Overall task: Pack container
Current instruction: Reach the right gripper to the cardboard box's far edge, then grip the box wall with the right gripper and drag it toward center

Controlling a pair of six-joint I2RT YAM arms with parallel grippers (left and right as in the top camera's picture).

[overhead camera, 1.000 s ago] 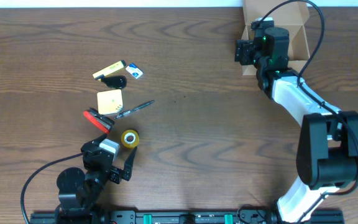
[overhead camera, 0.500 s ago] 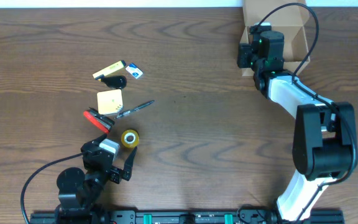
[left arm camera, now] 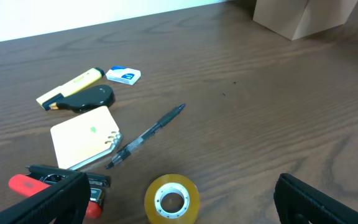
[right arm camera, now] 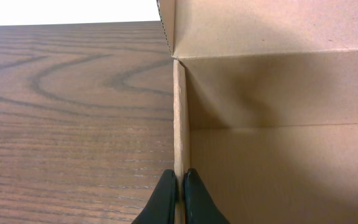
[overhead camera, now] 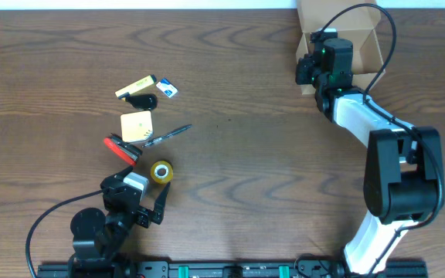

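Dark brown wood-grain desk (overhead camera: 238, 154), seen from overhead and from both wrists.

Item 1: container (overhead camera: 368, 48). Tan cardboard, plain, top open with its flap raised. It sits at the far right corner of the desk, well apart from the small items.

Item 2: right end effector (right arm camera: 178, 186). Its two fingers are pinched onto the container's left side wall, one finger outside the wall and one inside, with the cardboard edge running up between them. The right arm reaches from the near right edge to the box.

Item 3: left end effector (overhead camera: 139, 194). Its fingers are spread wide apart and hold nothing. It sits at the near left of the desk, just beside the tape roll.

Item 4: loose goods, grouped at the left of the desk.
- yellow highlighter (overhead camera: 135, 87), farthest of the group
- small blue-and-white packet (overhead camera: 168, 90), just right of the highlighter
- black rounded object (overhead camera: 142, 101), beside the highlighter; its kind cannot be told
- tan spiral notepad (overhead camera: 137, 126), lying flat
- dark pen (overhead camera: 167, 135), lying aslant with its tip at the notepad's edge
- red-handled tool (overhead camera: 120, 149), near the notepad's near corner
- yellow tape roll (overhead camera: 161, 171), lying flat, nearest the left end effector
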